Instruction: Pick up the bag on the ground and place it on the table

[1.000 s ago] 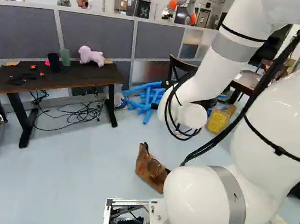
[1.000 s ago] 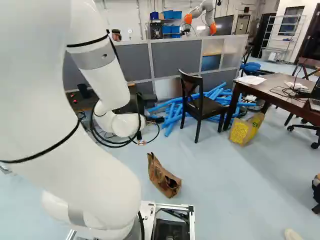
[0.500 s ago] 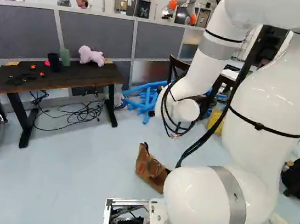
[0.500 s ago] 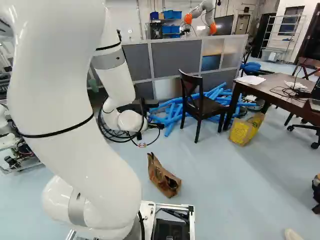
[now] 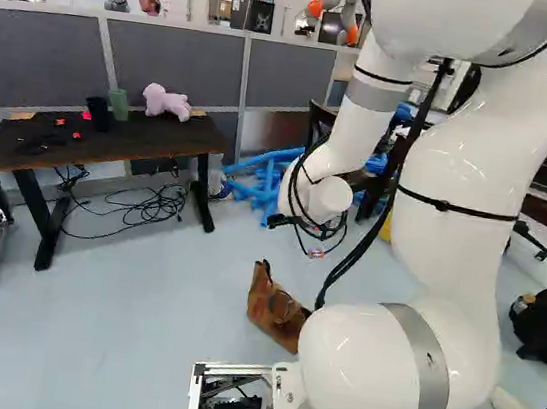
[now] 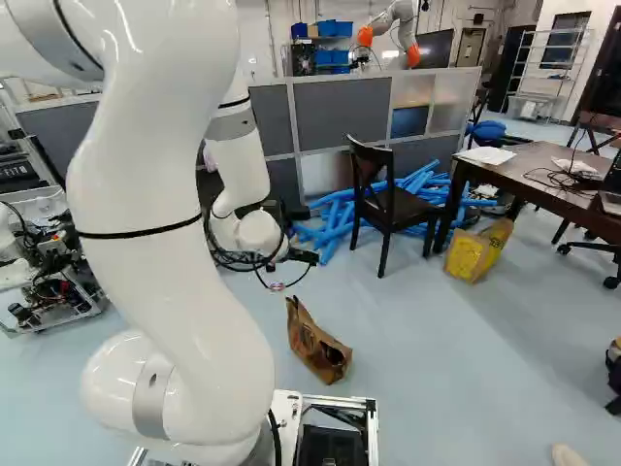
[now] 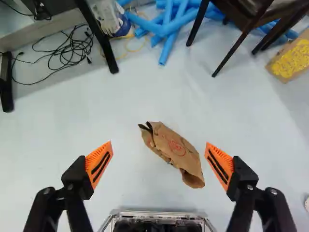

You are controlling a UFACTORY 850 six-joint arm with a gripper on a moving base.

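Gripper [image 6: 303, 256] is released, fingers [image 7: 99, 165] spread wide. Brown bag [image 7: 175, 151] is seen lying on floor [image 7: 91, 118] ahead, lined up with the finger gap, apart from both fingers.

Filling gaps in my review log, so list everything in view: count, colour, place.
Bag: one, brown, on the floor ahead of the base
Left table: one, brown, left in the left base view
Plush toy: one, pink, on that table
Cups: two, black and green, beside the toy
Cables: several, black, on the floor by that table
Right table: one, brown, right in the right base view
Chair: one, brown, beside that table
Package: one, brown and yellow, near the chair
Tubes: many, blue, behind the chair
Partition: one, grey, behind the tubes
Another robot: one, white and orange, beyond the partition
Arm: one, white, rising from the base
Pincer: one, black with orange pads, open
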